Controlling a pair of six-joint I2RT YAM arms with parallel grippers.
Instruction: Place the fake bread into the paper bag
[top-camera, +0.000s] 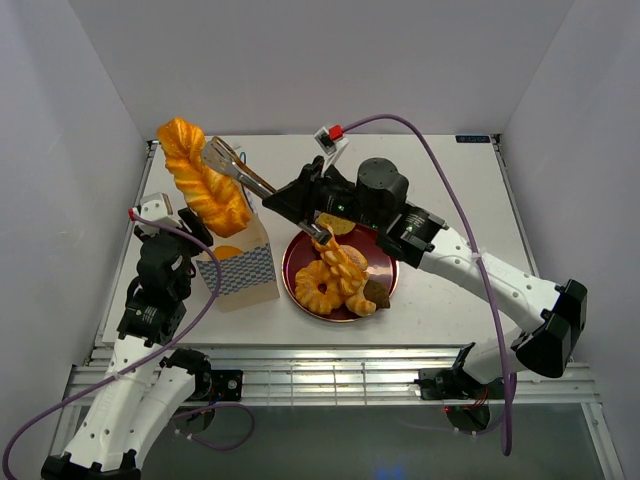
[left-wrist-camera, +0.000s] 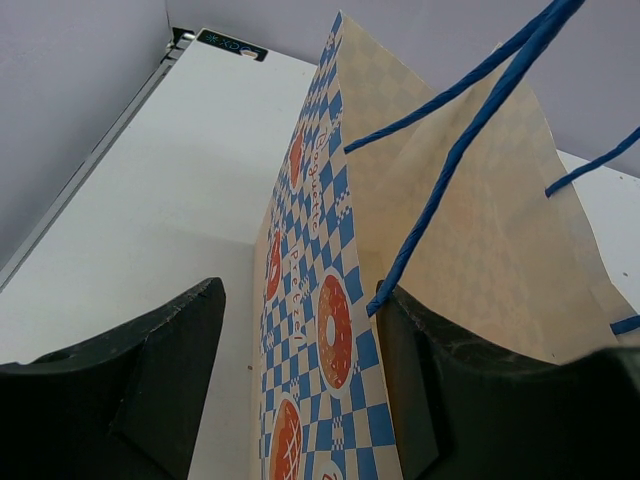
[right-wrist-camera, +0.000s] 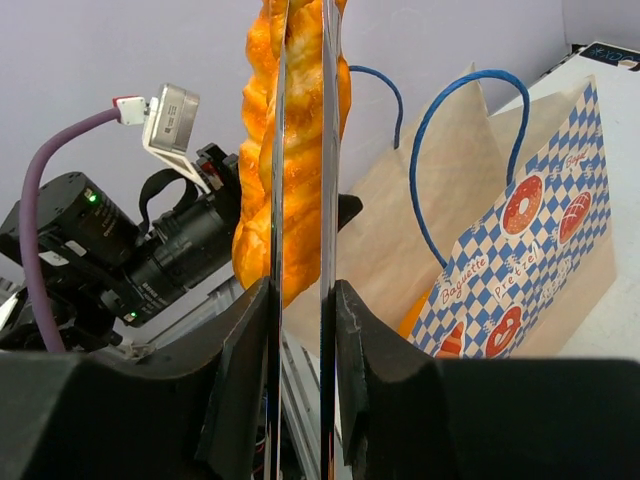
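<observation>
The long, twisted, golden-orange glossy toy braid (top-camera: 200, 185) (right-wrist-camera: 255, 200) is held aloft at a tilt, its lower end at the mouth of the small cream paper bag (top-camera: 245, 270) (left-wrist-camera: 310, 300) (right-wrist-camera: 520, 240) with the blue-and-white checkered band and blue cord handles. Whether that end is inside the bag cannot be told. The braid is clamped between the two blades of shiny metal tongs (top-camera: 240, 168) (right-wrist-camera: 328, 150). The tongs are grasped by the right gripper (top-camera: 285, 200) (right-wrist-camera: 300, 300), whose fingers are pressed on the blades from both sides.

An orange piece (top-camera: 228, 253) is seen within the bag's open top. The bag stands upright on the white table (top-camera: 450, 200). One of its walls is straddled by the left gripper (top-camera: 198, 238) (left-wrist-camera: 300, 290): the jaws are parted, with one finger outside and the other on the cream inner side. Bare table is seen between the outer finger (left-wrist-camera: 130, 390) and the wall.

Just beside the bag, a round dark-red plate (top-camera: 287, 265) is loaded with golden ring-shaped and twisted pastries (top-camera: 330, 285) and a small dark chunk (top-camera: 377, 292).
</observation>
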